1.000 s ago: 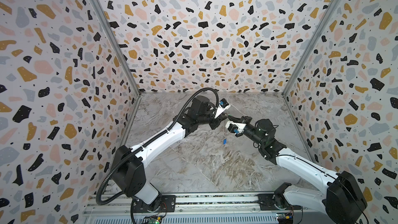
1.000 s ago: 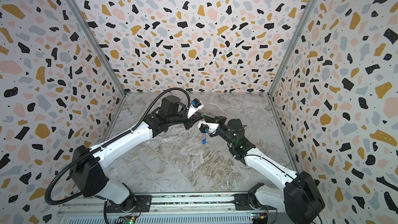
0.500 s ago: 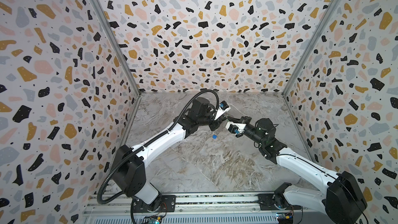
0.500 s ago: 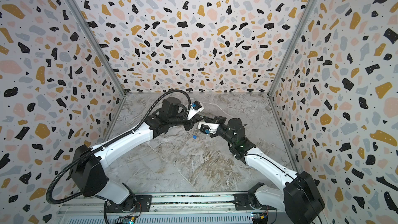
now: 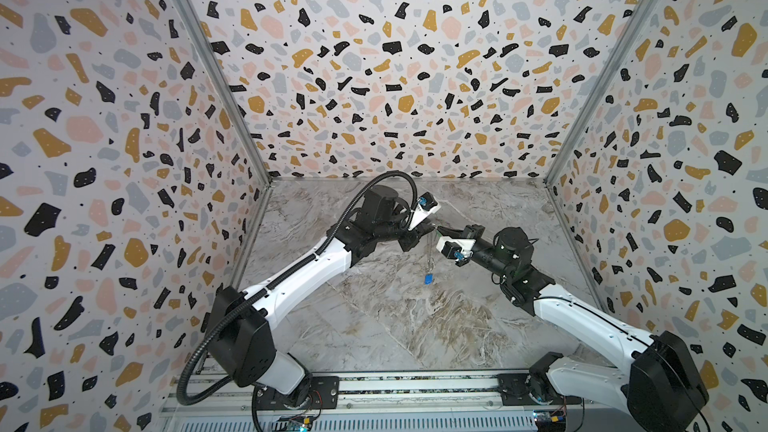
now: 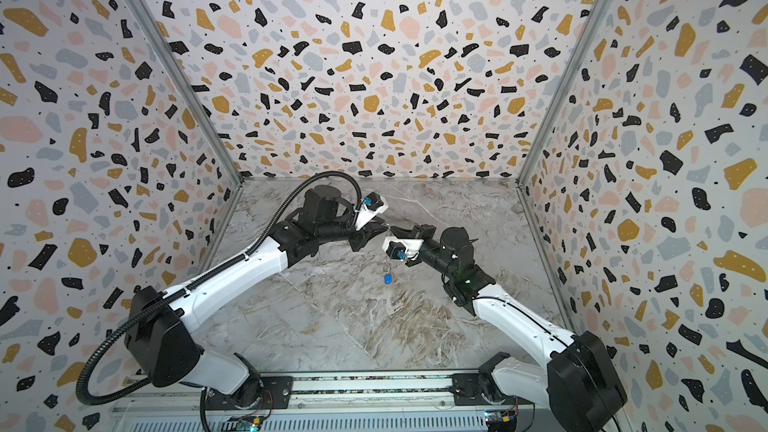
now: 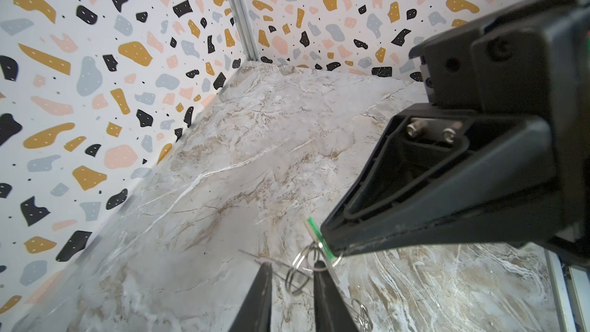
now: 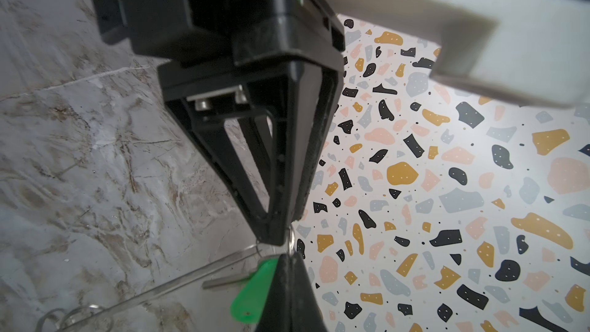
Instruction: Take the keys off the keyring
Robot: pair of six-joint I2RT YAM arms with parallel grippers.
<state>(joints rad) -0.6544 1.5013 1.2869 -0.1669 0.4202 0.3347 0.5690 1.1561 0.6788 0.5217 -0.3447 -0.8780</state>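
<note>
Above the table (image 5: 374, 317) hung two keys: green key (image 8: 252, 295) pinched in the closed right gripper (image 8: 287, 260), blue key (image 5: 428, 279) dangling below; left gripper (image 7: 293, 269) faced it tip-to-tip, jaws apart round a ring (image 7: 289, 279)

Your worktop (image 5: 374, 317) looks like smooth marble with a soft sheen, boxed in by matt printed walls (image 5: 124, 118). The green key (image 8: 252, 292) and blue key (image 5: 428, 279) are smooth plastic on shiny metal rings (image 7: 300, 269). The right claw (image 7: 324, 241) is matt black plastic, scuffed at its edge.
</note>
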